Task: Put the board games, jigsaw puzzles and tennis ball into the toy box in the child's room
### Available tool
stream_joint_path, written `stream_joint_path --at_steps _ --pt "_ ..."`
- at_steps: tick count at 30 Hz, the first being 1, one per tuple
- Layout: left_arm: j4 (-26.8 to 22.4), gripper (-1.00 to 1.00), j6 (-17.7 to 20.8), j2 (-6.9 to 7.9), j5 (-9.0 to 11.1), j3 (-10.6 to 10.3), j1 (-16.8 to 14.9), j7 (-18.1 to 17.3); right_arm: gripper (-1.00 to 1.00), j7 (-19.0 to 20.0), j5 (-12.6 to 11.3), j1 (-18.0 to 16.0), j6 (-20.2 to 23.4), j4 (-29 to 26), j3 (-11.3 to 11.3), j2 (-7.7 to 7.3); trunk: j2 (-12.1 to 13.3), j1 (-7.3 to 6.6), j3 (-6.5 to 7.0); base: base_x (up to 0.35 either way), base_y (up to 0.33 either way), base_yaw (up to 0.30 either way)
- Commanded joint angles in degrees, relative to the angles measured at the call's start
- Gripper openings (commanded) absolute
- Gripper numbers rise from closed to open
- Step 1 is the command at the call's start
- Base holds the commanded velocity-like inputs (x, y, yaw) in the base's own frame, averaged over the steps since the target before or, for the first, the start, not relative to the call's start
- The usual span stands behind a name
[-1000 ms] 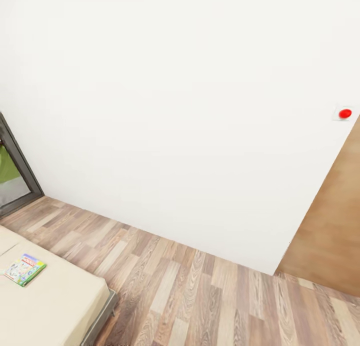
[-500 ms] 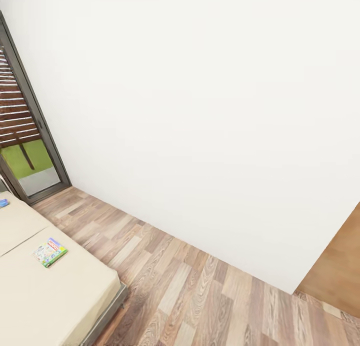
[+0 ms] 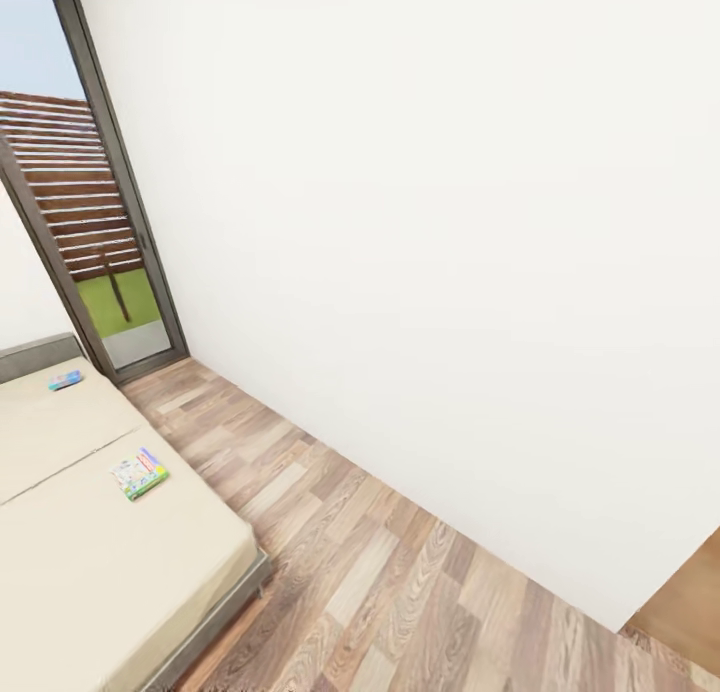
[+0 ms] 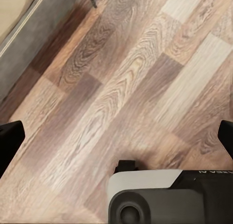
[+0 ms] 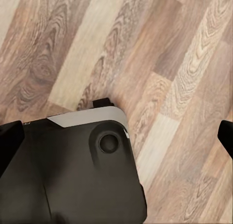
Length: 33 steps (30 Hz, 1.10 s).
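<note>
Two board games, one near (image 3: 139, 472) and one far (image 3: 66, 380), lie on the bed (image 3: 90, 572); both my grippers hang wide and empty, so I judge I must drive closer.

Two board games lie on one bed (image 3: 90, 562): a green-edged board game (image 3: 139, 473) and, at eleven o'clock from it, a blue board game (image 3: 66, 380).

Two board games lie flat on the bed (image 3: 90, 562), well apart: a green-edged one (image 3: 139, 473) and a smaller, seemingly blue one (image 3: 66, 380).
</note>
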Motion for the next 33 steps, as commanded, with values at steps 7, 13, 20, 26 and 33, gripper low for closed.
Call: stream_joint_path --at_steps 7,13,20,26,33 --pt "0.04 1.0 -0.13 0.07 -0.12 -0.42 -0.03 0.54 1.0 -0.11 -0.51 -0.02 -0.08 -0.07 -0.05 0.02 -0.12 0.03 -0.12 0.0 -0.219 0.291" --pt "0.05 1.0 -0.14 0.02 -0.12 -0.42 -0.05 0.54 1.0 -0.11 -0.51 -0.02 -0.03 -0.07 -0.01 0.02 -0.12 0.03 -0.12 0.0 -0.051 0.291" --pt "0.08 1.0 -0.13 0.0 -0.12 -0.42 -0.06 0.54 1.0 -0.14 -0.51 -0.02 0.0 -0.07 0.04 0.02 -0.12 0.03 -0.12 0.0 -0.02 0.291" --pt "0.08 1.0 -0.13 0.0 -0.12 -0.42 -0.05 0.54 1.0 -0.14 -0.51 -0.02 0.01 -0.06 0.04 0.02 -0.12 0.03 -0.12 0.0 -0.09 0.291" --pt "0.08 1.0 -0.13 0.0 -0.12 -0.42 -0.05 0.54 1.0 -0.14 -0.51 -0.02 0.01 -0.06 0.07 0.07 -0.12 0.03 -0.12 0.0 -0.196 0.291"
